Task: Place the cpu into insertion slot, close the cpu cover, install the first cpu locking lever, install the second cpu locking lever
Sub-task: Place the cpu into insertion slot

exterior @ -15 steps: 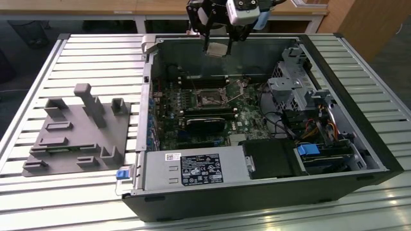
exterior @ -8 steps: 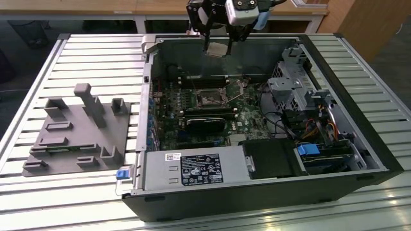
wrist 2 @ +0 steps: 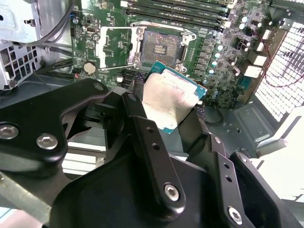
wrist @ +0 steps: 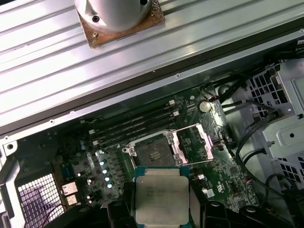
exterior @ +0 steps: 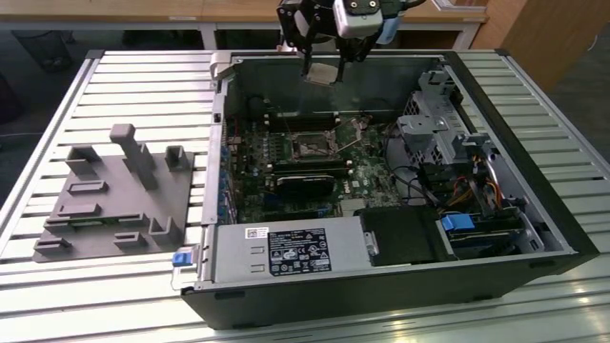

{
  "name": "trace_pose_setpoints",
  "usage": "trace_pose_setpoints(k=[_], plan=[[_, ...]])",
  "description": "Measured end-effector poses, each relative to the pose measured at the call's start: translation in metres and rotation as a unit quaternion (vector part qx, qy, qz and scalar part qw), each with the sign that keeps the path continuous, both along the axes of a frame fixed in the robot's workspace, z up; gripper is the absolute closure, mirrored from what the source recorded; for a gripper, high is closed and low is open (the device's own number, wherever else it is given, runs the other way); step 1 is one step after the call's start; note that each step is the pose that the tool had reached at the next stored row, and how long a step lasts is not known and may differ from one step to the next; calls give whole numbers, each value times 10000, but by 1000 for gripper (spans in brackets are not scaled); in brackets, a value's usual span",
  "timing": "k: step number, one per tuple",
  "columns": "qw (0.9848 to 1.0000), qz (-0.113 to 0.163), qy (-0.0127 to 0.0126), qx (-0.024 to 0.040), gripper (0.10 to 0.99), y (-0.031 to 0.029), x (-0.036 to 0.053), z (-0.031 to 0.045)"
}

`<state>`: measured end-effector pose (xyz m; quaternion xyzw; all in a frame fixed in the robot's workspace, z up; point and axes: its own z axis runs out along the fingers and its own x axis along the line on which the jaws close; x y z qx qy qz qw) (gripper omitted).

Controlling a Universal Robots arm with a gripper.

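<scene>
My gripper (exterior: 322,66) hangs over the far part of the open computer case, shut on the cpu (exterior: 321,73), a flat square chip with a silvery top. In both wrist views the cpu (wrist 2: 167,95) (wrist: 161,195) sits between the black fingers (wrist 2: 137,118), above the board. Below it on the green board lies the insertion slot (exterior: 313,146) (wrist 2: 159,47) (wrist: 152,154), with its pin grid bare. The cpu cover (wrist 2: 115,43) (wrist: 192,144), a thin silvery frame, is swung open beside the slot.
Long black memory slots (wrist: 133,126) run beside the socket. A black heatsink block (exterior: 305,187), a power supply (exterior: 286,250) and a metal drive cage (exterior: 443,121) fill the case. A grey fixture with pegs (exterior: 114,193) stands on the slatted table at the exterior view's left.
</scene>
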<state>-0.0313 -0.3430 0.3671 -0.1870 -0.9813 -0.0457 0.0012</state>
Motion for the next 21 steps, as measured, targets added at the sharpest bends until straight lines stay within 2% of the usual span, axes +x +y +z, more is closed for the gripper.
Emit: trace_pose_setpoints(k=[21], plan=[[9995, -325, 0, 0, 545, 0, 0, 0]])
